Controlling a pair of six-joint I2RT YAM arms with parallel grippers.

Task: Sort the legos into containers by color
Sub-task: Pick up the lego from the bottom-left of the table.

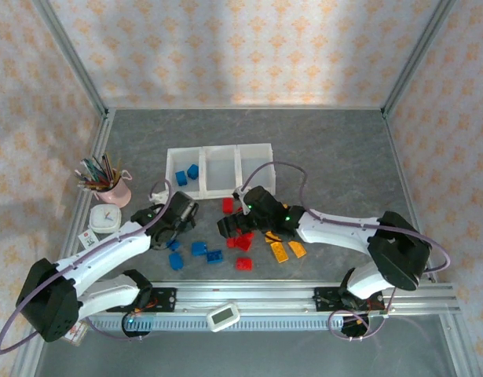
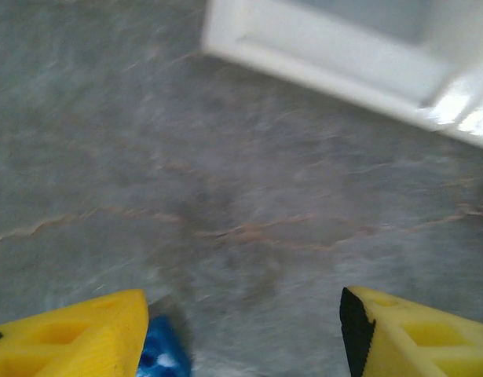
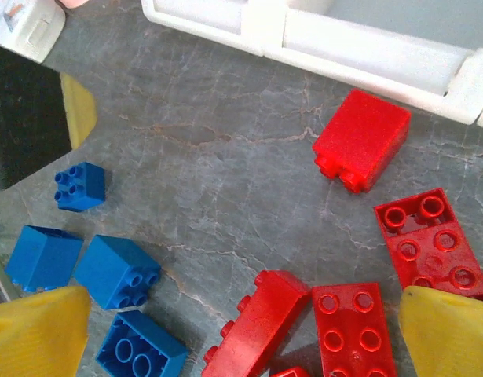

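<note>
three white bins (image 1: pixel 219 148) sit joined in a row at the upper middle of the overhead frame, with two blue legos (image 1: pixel 181 177) inside the left one. three orange bricks (image 1: pixel 279 252) lie at lower centre. the right wrist view holds four loose blue bricks (image 3: pixel 115 269) and four red bricks (image 3: pixel 361 140), plus a sliver of a fifth at the bottom edge.

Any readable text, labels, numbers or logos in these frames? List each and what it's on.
Nothing is legible.
Small white card: it has a red mark, and any print is too small to read.
White device with screen: the display is too small to read.
White clock-like box: the face markings are too small to read.
Legos: no lettering is legible on the studs.
</note>
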